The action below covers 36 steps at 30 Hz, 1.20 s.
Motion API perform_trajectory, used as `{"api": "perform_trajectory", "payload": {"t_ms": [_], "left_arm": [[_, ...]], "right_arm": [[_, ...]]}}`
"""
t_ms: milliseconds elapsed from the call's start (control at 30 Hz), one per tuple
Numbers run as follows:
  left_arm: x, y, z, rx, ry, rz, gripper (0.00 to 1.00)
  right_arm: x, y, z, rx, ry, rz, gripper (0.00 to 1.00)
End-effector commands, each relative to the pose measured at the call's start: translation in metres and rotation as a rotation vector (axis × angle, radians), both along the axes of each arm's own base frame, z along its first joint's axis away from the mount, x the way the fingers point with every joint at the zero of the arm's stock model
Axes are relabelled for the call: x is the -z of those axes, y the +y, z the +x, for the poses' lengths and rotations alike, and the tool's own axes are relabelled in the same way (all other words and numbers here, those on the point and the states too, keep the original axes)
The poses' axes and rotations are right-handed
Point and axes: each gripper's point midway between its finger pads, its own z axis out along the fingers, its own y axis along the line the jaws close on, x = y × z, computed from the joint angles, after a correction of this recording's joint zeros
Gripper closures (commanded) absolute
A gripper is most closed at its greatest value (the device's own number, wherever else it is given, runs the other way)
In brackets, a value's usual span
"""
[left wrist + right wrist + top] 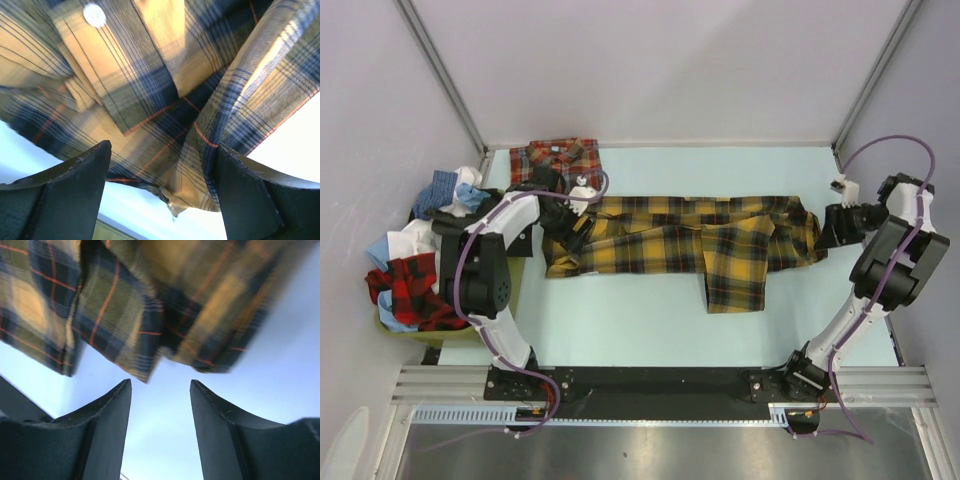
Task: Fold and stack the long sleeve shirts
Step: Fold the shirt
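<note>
The yellow-and-black plaid shirt (690,240) lies stretched left to right across the middle of the table, with one part hanging toward the front. The red-orange plaid shirt (555,160) lies folded at the back left. My left gripper (575,228) is over the yellow shirt's left end. In the left wrist view it (160,150) is open, with the shirt's cloth (165,75) and a hem corner between the fingers. My right gripper (830,228) is at the shirt's right end. In the right wrist view it (160,385) is open and empty, the shirt's edge (135,315) just past the tips.
A bin (520,285) at the left table edge holds a heap of other clothes (415,270), red plaid, blue and white. Walls with metal frame posts (445,75) close in the back and sides. The red-orange shirt lies just behind my left arm.
</note>
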Motion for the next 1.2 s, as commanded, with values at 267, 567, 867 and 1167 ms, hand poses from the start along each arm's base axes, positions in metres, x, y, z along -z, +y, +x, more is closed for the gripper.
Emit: {"api": "perform_trajectory", "payload": {"t_ms": [267,567,867,1167], "left_arm": [[-0.016,0.019,0.008,-0.149,-0.009,-0.064,0.04],[-0.079,0.009,0.035,-0.127,-0.148,-0.209,0.10],[-0.024,-0.002,0.020,-0.007,0.028,-0.147,0.13],[-0.004,0.003,0.017,0.036,0.085,-0.042,0.51]], "right_arm": [[0.044,0.045,-0.017,0.053,0.164,0.094,0.56],[0.059,0.031,-0.023,0.072,0.209,0.026,1.00],[0.059,0.033,-0.037,0.060,0.224,0.047,1.00],[0.007,0.033,-0.008,0.059,0.063,0.074,0.56]]}}
